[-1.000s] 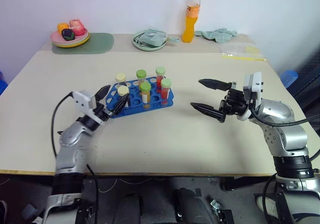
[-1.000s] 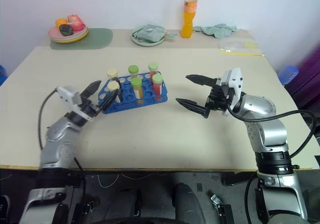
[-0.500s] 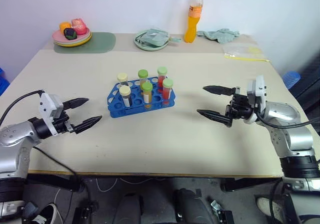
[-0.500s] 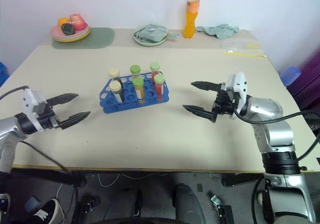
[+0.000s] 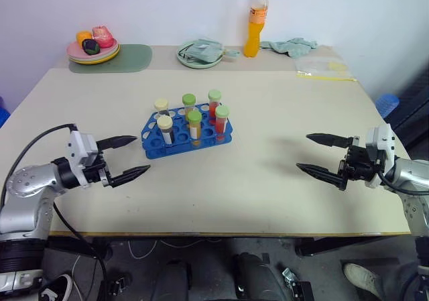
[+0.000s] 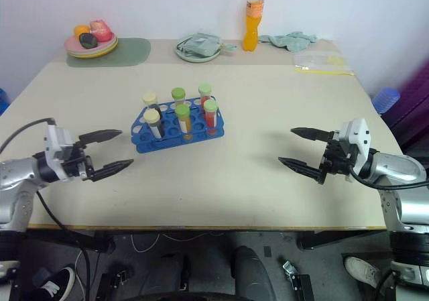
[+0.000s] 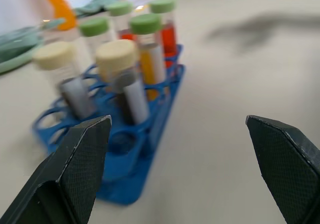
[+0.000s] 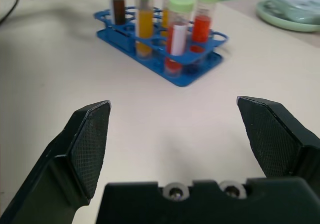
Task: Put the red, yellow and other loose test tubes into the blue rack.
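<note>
You are seeing both grippers, left and right, hanging spread and empty beside the rack. Tubes are standing in it. A bottle and plates are sitting far back.

A beige bench carries the blue rack mid-surface; along its far edge sit a fruit plate, green plate, orange bottle and crumpled cloth.

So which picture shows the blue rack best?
The right wrist view: the whole rack sits there, with its tubes standing upright. The left wrist view has it closest but blurred. Both eye views show it whole but small, mid-table.
</note>
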Available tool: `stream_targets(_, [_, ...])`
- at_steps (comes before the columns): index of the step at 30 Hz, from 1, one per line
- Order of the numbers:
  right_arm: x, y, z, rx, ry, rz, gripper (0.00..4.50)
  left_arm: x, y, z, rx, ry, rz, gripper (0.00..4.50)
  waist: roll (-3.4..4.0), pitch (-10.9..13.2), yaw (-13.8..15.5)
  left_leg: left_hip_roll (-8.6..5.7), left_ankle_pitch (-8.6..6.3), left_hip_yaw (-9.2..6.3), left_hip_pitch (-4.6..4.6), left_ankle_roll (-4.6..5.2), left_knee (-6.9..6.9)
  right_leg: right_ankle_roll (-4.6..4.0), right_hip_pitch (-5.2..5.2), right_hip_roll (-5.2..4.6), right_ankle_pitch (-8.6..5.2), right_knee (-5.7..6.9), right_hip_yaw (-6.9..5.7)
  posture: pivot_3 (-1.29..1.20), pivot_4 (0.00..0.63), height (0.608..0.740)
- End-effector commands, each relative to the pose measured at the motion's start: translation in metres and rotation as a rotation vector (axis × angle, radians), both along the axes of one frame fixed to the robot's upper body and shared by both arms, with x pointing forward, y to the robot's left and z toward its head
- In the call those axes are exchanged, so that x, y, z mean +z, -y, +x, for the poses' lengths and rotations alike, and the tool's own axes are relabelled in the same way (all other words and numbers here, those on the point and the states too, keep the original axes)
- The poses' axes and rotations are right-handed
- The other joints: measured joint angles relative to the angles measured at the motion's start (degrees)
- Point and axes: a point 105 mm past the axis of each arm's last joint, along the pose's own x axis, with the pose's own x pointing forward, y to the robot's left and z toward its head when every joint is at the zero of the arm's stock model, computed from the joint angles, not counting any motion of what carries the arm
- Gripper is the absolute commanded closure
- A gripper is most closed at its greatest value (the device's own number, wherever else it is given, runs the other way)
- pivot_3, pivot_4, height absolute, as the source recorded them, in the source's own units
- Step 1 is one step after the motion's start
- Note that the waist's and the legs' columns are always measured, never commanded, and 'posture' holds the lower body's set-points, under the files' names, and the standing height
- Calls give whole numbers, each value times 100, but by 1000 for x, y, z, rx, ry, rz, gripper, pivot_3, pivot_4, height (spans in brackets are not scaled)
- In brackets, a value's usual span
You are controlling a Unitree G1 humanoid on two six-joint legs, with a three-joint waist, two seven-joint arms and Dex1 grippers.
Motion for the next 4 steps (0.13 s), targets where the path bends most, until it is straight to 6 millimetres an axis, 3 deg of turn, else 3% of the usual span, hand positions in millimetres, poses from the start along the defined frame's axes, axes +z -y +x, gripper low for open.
stream_targets(1, [11,4,-4,-11,57,-15,0,5,12,4,-26,65,9,58,0,0,9,0,0,0,-2,0,1,0,0,0,0,0,0,0,150,740])
stream_targets(4, [15,2,-2,-20,70,-35,0,9,13,10,-28,92,-13,58,0,0,19,-2,0,0,-3,0,4,1,0,-2,1,-1,0,0,150,740])
